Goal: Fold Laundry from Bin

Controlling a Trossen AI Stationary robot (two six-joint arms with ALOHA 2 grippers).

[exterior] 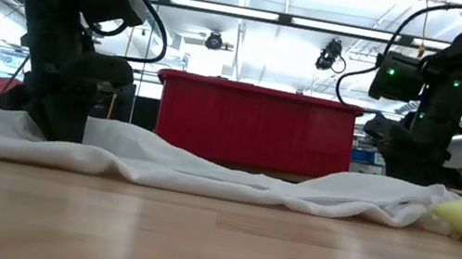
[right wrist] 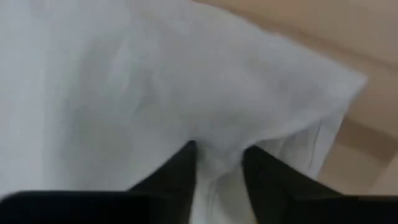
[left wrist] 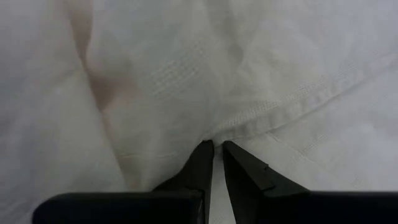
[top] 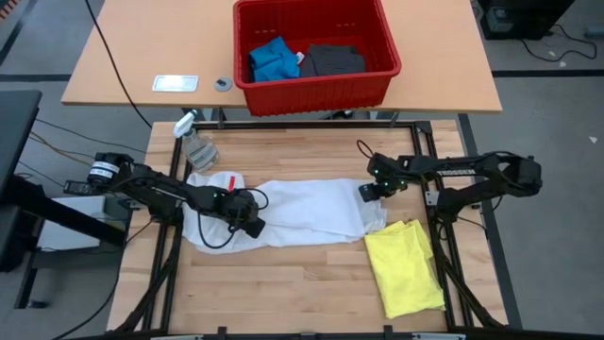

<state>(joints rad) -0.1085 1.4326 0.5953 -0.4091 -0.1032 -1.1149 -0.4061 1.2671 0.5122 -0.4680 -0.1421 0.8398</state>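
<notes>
I count four garments, two arms, one bin. The white shirt [top: 293,215] is my landmark: a long, soft rectangle of thin woven cloth, rumpled, spread flat across the middle of the pale wooden work table [top: 283,283]. In the left wrist view a stitched hem runs across it just beyond the fingertips. The yellow T-shirt [top: 404,266] lies in a rumpled oblong just beside the white shirt's right end, nearer my edge of the table. The red bin [top: 316,52], a rigid plastic tub with sloping ribbed walls and a thick rim, sits on the tan table [top: 123,57] well beyond the white shirt; inside it I see two crumpled pieces, one blue [top: 274,59] and one dark grey [top: 331,60], side by side.

The left gripper [top: 247,224] is down on the white shirt's left part, its two dark fingers nearly together but not yet pinching the cloth. The right gripper [top: 370,192] sits at the white shirt's right end, fingers parted with white fabric bunched between them; I cannot tell whether it grips
</notes>
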